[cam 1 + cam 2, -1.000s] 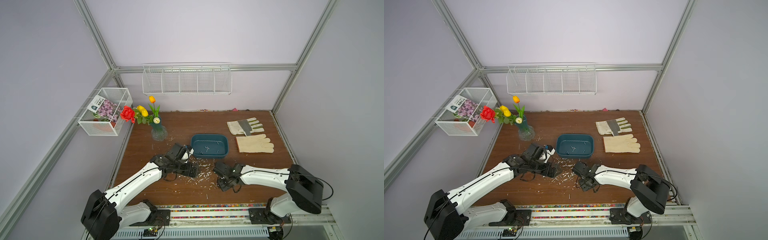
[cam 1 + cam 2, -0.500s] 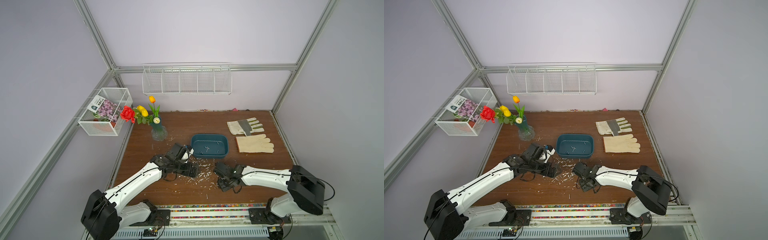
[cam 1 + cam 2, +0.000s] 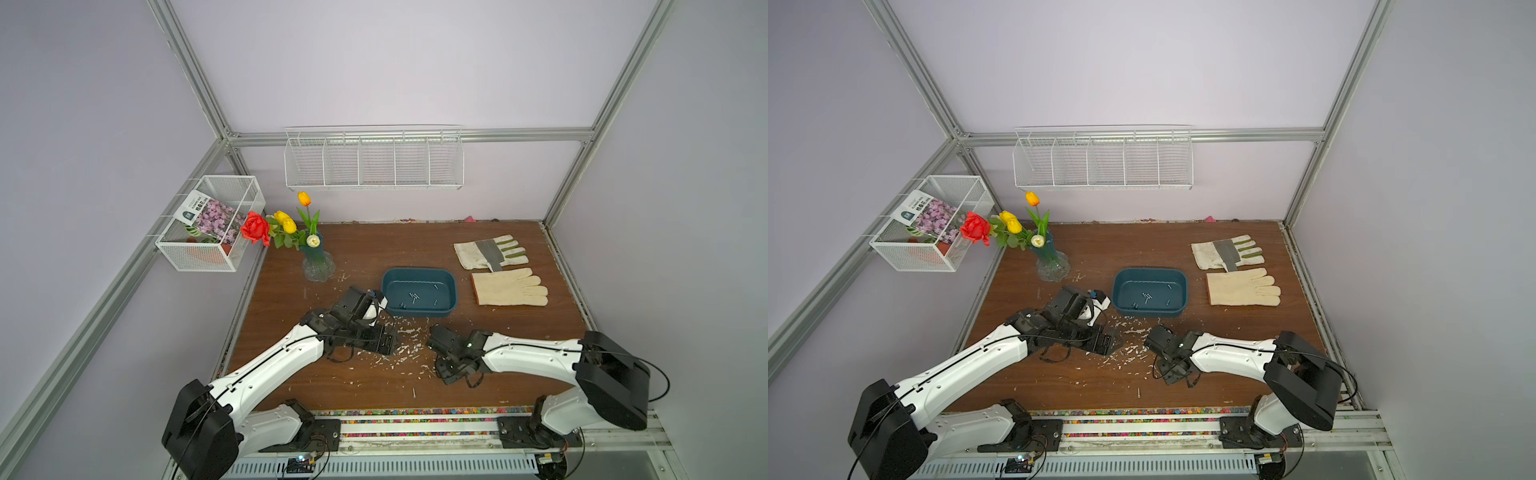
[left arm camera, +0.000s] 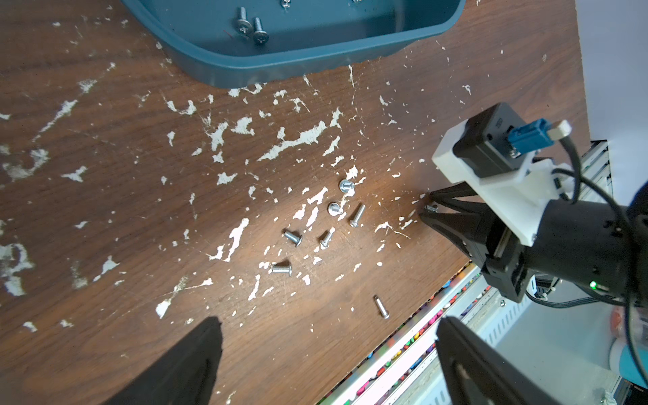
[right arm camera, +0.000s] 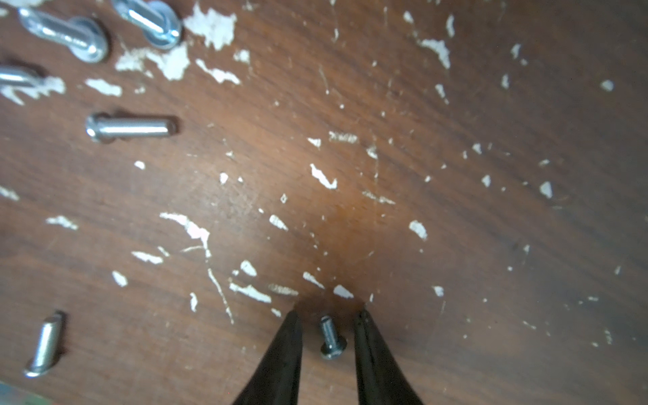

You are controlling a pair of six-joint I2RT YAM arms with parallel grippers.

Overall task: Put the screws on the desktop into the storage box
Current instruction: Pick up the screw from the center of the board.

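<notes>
Several small silver screws [image 4: 326, 238] lie scattered on the scratched brown desktop [image 3: 490, 332], in front of the teal storage box [image 3: 417, 313]. The box holds a few screws [image 3: 414, 296]. My right gripper [image 5: 328, 315] is down at the desktop with its jaws narrowly open. One screw [image 5: 331, 337] lies between the fingers [image 5: 287, 336], with a gap on each side. My left gripper [image 4: 329, 324] hovers wide open and empty over the desktop, left of the cluster and near a lone screw [image 4: 381, 306]. Another single screw [image 3: 414, 392] lies close to the front edge.
Two cream work gloves [image 3: 509, 286] lie right of the box. A glass vase of flowers [image 3: 318, 266] stands at the back left. White wire baskets [image 3: 374, 160] hang on the walls. A coloured strip and rail [image 3: 415, 412] run along the desktop's front edge.
My right gripper's jaws have parted a little around the screw. The left arm has not moved.
</notes>
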